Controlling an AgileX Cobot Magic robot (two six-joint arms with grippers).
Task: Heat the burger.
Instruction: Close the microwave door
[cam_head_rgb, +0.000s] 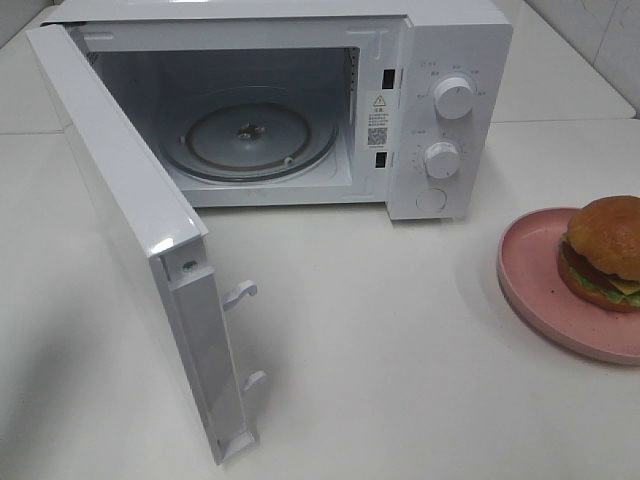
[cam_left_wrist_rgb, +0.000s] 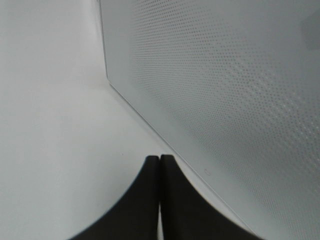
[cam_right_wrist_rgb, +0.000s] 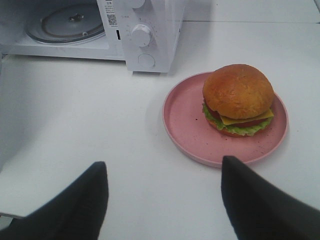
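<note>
The burger (cam_head_rgb: 605, 250) (cam_right_wrist_rgb: 238, 99), brown bun over lettuce, cheese and patty, sits on a round pink plate (cam_head_rgb: 535, 280) (cam_right_wrist_rgb: 186, 117) at the table's right edge. A white microwave (cam_head_rgb: 440, 110) (cam_right_wrist_rgb: 150, 35) stands at the back with its door (cam_head_rgb: 140, 210) swung wide and the glass turntable (cam_head_rgb: 250, 135) (cam_right_wrist_rgb: 65, 22) bare. My right gripper (cam_right_wrist_rgb: 162, 172) is open, its dark fingers (cam_right_wrist_rgb: 250, 195) short of the plate, touching nothing. My left gripper (cam_left_wrist_rgb: 159, 159) is shut and empty, close beside the dotted door panel (cam_left_wrist_rgb: 225, 90). Neither gripper shows in the exterior high view.
The open door juts toward the front left, with its latch hooks (cam_head_rgb: 240, 292) sticking out. White tabletop (cam_head_rgb: 400, 340) stretches between microwave and plate. Two knobs (cam_head_rgb: 455, 97) and a button are on the microwave's right panel.
</note>
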